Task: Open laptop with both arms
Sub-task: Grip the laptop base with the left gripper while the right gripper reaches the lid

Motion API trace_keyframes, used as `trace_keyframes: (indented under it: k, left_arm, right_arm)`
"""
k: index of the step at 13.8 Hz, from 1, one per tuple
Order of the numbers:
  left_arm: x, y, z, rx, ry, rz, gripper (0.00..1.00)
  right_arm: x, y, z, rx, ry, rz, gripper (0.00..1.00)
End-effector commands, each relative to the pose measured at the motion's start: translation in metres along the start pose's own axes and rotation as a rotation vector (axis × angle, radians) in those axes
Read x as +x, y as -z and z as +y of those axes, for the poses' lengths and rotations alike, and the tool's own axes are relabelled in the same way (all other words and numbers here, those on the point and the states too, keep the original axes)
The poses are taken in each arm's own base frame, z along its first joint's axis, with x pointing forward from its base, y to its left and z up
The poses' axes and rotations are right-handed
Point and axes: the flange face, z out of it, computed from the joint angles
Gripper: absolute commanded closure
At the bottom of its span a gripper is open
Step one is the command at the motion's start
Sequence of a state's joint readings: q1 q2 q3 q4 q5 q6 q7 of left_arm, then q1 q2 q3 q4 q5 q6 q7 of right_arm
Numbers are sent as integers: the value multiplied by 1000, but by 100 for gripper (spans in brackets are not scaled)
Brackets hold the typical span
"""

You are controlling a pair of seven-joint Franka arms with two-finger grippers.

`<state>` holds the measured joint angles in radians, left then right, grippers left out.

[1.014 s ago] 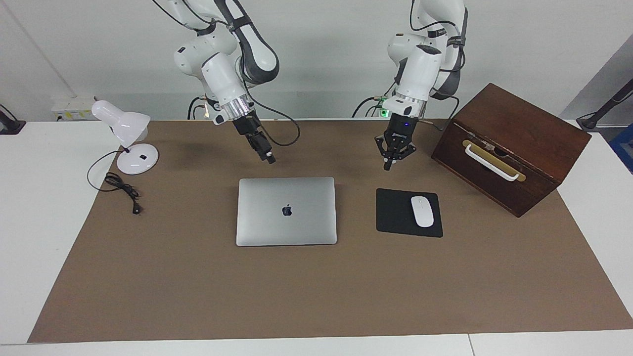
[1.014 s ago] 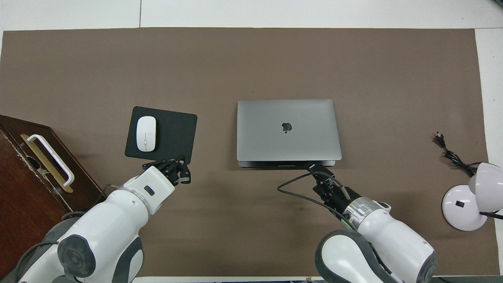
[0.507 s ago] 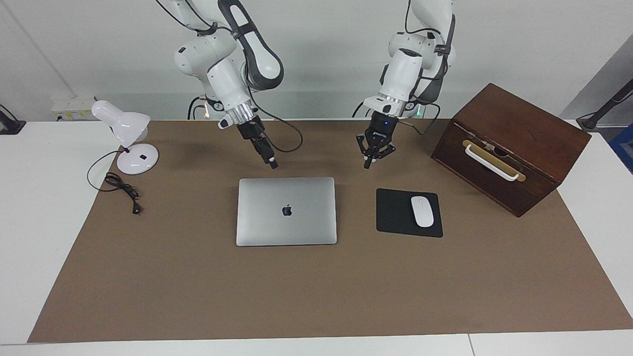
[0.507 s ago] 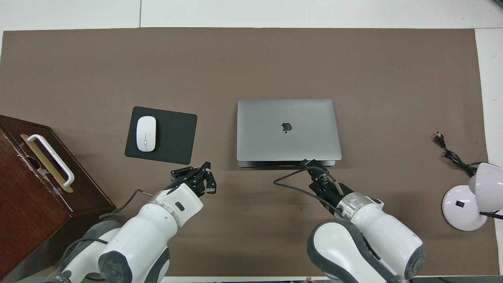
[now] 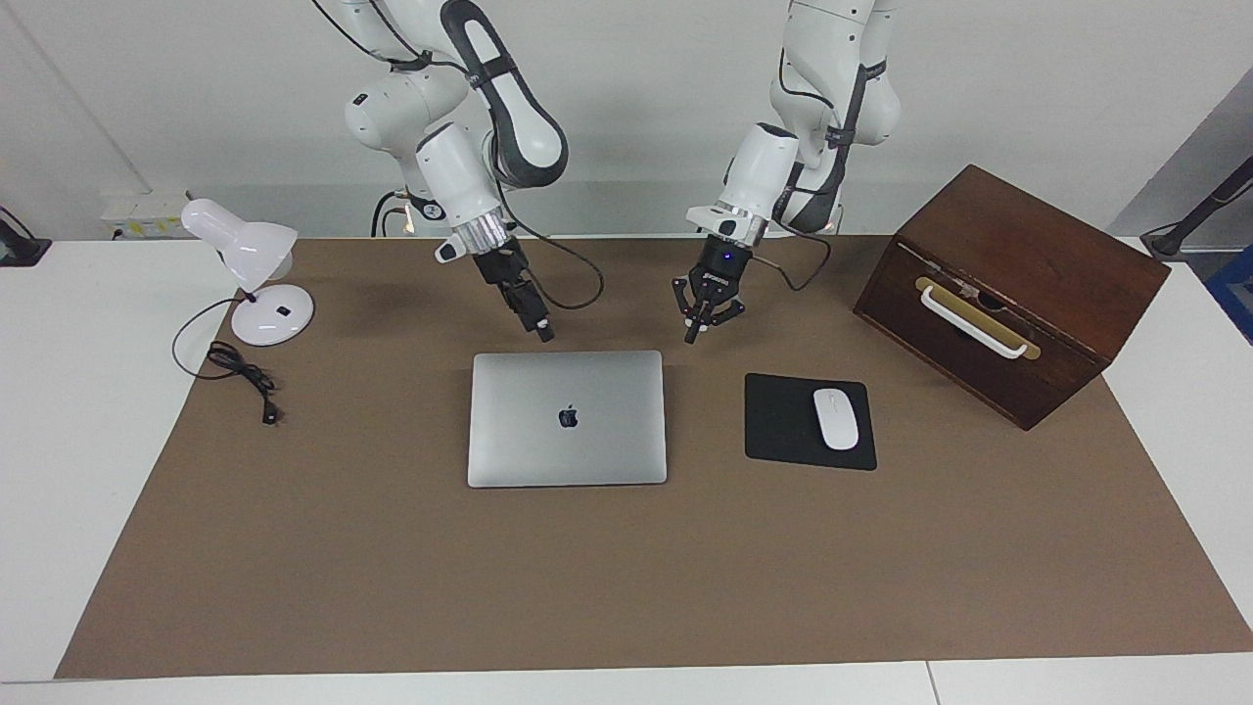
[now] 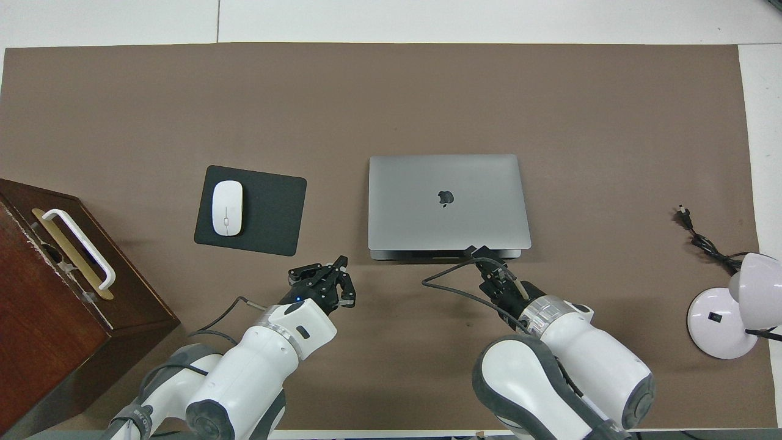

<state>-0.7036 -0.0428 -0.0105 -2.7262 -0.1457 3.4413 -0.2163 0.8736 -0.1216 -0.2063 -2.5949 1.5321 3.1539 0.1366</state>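
You are looking at the thin silver-grey rectangular laptop (image 5: 567,418) (image 6: 448,203) lying flat and closed on the brown mat (image 5: 626,578) (image 6: 391,98) that is covering the white worktop (image 5: 78,411) (image 6: 489,18), its dark apple logo facing up and its robot-side edge showing a thin dark seam in the overhead view.

Your right claw (image 5: 544,335) (image 6: 478,251) is hanging just over that robot-side edge, toward the corner at the right arm's end; whether it is touching the lid cannot be told, nor how wide its black fingers are standing.

Your left claw (image 5: 694,330) (image 6: 330,276) is hovering above bare mat just off the laptop's other robot-side corner, clear of the laptop, with its fingers spread open and holding nothing.

Beside the laptop, toward the left arm's end, a flat black rectangular mouse pad (image 5: 783,416) (image 6: 269,211) is carrying a white oval mouse (image 5: 836,418) (image 6: 226,208). Farther toward that end, a dark brown wooden box with a white handle (image 5: 1013,289) (image 6: 55,293) is sitting at an angle.

At the right arm's end, a white desk lamp with a round base (image 5: 256,279) (image 6: 736,302) is standing with its black cord (image 5: 240,377) (image 6: 702,238) trailing over the mat.
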Motion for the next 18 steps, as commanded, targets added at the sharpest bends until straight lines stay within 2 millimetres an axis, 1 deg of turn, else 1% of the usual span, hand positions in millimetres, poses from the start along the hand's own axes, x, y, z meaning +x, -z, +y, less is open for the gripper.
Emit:
trace_keyframes:
  k: [1, 2, 4, 5, 7, 8, 13, 14, 16, 18]
  left_arm:
    - [-14, -18, 8, -7, -3, -1, 100]
    - [-16, -22, 11, -9, -10, -7, 100]
    - [-11, -27, 14, -11, -9, -3, 100]
    - [-8, -32, 15, -12, -9, -2, 100]
    - [-4, -50, 22, -15, -14, -7, 100]
    - [-5, -59, 26, -17, -20, -16, 100]
    - [-1, -77, 30, -17, -24, -19, 100]
    - [-2, -83, 32, -18, -26, -22, 100]
    - [-2, -88, 35, -20, -30, -25, 100]
    - [-2, -92, 35, -19, -30, -28, 100]
  right_arm:
    - [5, 0, -2, 9, 20, 15, 0]
    - [5, -1, -2, 8, 21, 14, 0]
    - [7, -1, -4, 11, 17, 15, 0]
    - [12, -1, -6, 16, 12, 18, 0]
    - [17, -1, -7, 15, 26, 26, 0]
    - [17, -1, -7, 17, 29, 26, 0]
    - [19, -2, -12, 23, 31, 30, 0]
    - [23, -2, -14, 25, 27, 37, 0]
    - [24, -3, -20, 35, 25, 38, 0]
    - [24, -5, -32, 52, 26, 41, 0]
